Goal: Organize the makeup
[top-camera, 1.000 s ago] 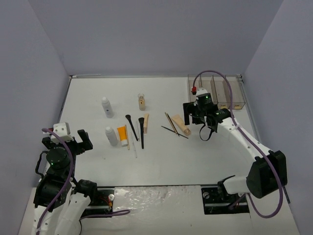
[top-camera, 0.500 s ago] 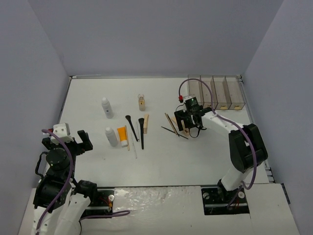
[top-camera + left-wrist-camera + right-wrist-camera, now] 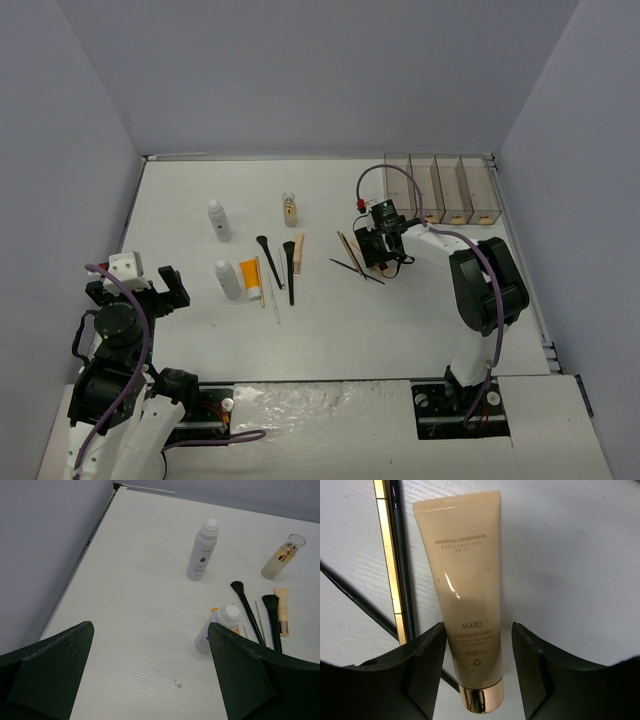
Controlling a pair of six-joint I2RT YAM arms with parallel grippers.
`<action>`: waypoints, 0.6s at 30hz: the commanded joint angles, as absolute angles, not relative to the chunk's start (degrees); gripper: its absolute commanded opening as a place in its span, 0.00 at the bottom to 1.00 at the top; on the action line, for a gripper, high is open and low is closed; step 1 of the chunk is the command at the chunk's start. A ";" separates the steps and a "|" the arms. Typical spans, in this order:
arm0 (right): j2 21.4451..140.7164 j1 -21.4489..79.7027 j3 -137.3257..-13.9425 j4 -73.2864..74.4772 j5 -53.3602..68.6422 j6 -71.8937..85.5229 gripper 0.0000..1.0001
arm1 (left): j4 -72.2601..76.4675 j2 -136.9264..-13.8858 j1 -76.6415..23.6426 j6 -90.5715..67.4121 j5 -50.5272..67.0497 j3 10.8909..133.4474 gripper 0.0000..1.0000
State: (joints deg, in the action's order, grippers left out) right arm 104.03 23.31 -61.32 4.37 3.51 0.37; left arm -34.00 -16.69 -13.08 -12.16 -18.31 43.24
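Observation:
My right gripper [image 3: 378, 248] is low over the table, its jaws astride a beige tube [image 3: 465, 590] with a gold cap that lies flat. In the right wrist view the left finger [image 3: 427, 655] touches the tube and a gap shows on the other side, so the right gripper [image 3: 477, 630] is open. A gold pencil [image 3: 387, 555] and a dark pencil [image 3: 402, 565] lie just left of the tube. My left gripper [image 3: 135, 290] hangs wide open and empty near the left base. Two white bottles [image 3: 218, 220] [image 3: 228, 278], a glass bottle [image 3: 290, 208], an orange tube [image 3: 250, 274] and black brushes [image 3: 290, 268] lie centre-left.
The clear four-compartment box [image 3: 440, 188] stands at the back right, just beyond the right gripper. A small beige tube [image 3: 298, 245] lies beside the brushes. Grey walls close in the table on the left, back and right.
The right arm swung left and came down over the beige tube, and its jaws have narrowed around it. The left arm has not moved.

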 commanded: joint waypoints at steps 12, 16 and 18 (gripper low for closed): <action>92.45 22.79 -71.95 8.52 -1.65 -2.69 0.14 | -30.41 -18.33 -13.79 -13.00 -18.84 45.56 0.97; 90.62 18.38 -78.33 12.96 -3.02 -4.90 0.14 | -29.55 -21.35 -13.97 -12.89 -18.02 49.24 0.97; 90.99 14.21 -80.99 13.84 -1.80 -5.71 0.14 | -28.75 -23.60 -13.97 -12.53 -18.24 50.79 0.97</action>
